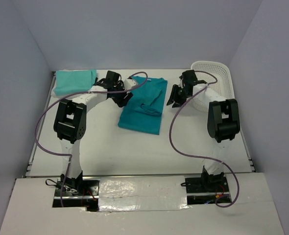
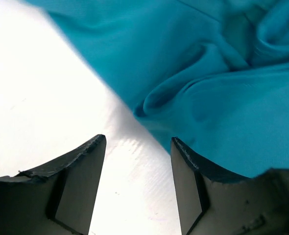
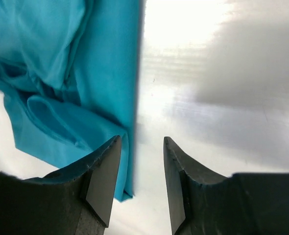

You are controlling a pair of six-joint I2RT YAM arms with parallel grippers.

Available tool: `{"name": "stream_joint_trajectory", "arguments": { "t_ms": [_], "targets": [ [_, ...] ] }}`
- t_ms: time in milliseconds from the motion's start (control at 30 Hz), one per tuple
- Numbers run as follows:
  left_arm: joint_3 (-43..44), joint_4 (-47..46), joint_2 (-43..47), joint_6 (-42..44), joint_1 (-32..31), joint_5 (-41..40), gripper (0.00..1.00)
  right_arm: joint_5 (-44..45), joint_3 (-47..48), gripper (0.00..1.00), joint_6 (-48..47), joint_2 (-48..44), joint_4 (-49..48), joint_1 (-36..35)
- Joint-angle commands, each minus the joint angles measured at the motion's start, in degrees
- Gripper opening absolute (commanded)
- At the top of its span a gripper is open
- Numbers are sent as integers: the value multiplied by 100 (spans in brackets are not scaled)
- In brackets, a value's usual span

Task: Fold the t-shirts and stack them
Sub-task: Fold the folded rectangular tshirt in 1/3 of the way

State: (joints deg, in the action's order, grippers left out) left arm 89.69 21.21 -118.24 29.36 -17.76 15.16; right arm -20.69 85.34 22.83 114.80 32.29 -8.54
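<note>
The teal t-shirt (image 1: 143,105) is lying mid-table (image 1: 110,147), roughly folded into a longish panel, with rumpled creases toward its far end. The pale mint t-shirt (image 1: 73,81) sits folded in the far-left corner, well apart.

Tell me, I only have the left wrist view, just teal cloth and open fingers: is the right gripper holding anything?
Observer: No. The right gripper is open, with bare table between its jaws, beside the teal t-shirt, at its right edge.
Operator: Any other shirts out?
Observer: One pale mint t-shirt, folded, in the far left corner.
Operator: Where's the basket?
Observer: The white basket sits in the far right corner.
</note>
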Motion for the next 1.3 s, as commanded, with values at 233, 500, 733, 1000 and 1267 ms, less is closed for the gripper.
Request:
{"name": "stream_joint_trajectory", "arguments": {
  "t_ms": [233, 500, 733, 1000, 1267],
  "targets": [
    [514, 180, 178, -1293, 229, -233, 68, -215, -1248, 14, 580, -1393, -1242, -1800],
    [365, 462, 485, -1258, 615, -197, 67, -438, -590, 0, 890, -152, -1191, -2144],
    [198, 559, 722, -1284, 739, 13, 66, -321, 675, 0, 653, 902, -830, -1819],
    [119, 647, 837, -1056, 739, -57, 65, -445, 2021, 0, 451, 1940, -268, -1379],
    [636, 1217, 924, -12, 634, 503, 63, -146, 4516, 1, 336, 2618, 768, -1001]
  ]
}}
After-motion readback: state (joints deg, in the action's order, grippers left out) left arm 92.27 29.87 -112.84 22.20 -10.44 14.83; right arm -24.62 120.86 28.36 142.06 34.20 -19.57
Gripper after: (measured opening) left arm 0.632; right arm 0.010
